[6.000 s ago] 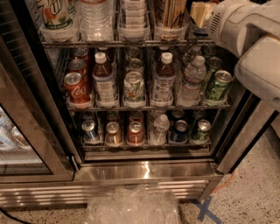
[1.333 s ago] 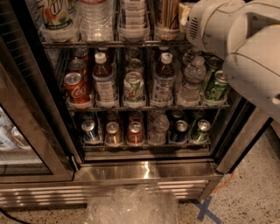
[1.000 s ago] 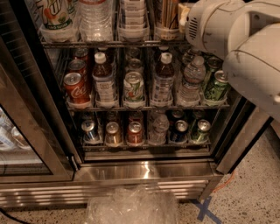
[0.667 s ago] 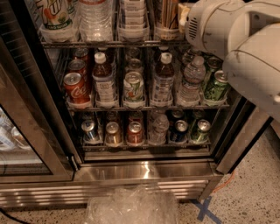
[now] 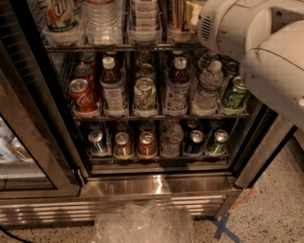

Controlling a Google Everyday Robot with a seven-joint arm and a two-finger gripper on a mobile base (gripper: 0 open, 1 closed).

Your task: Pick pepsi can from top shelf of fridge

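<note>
Yr gripper [image 5: 192, 10] sits by top shelf [image 5: 109, 47], right end; grip state can't tell. Pepsi can unseen, so locate it b4 closing.

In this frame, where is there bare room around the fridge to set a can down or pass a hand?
Bare: the steel sill below the bottom shelf, and the floor right of the tape cross. Crowded: middle shelf and bottom shelf, cans and bottles side by side. The arm covers the upper right; the gripper is by the top shelf.
</note>
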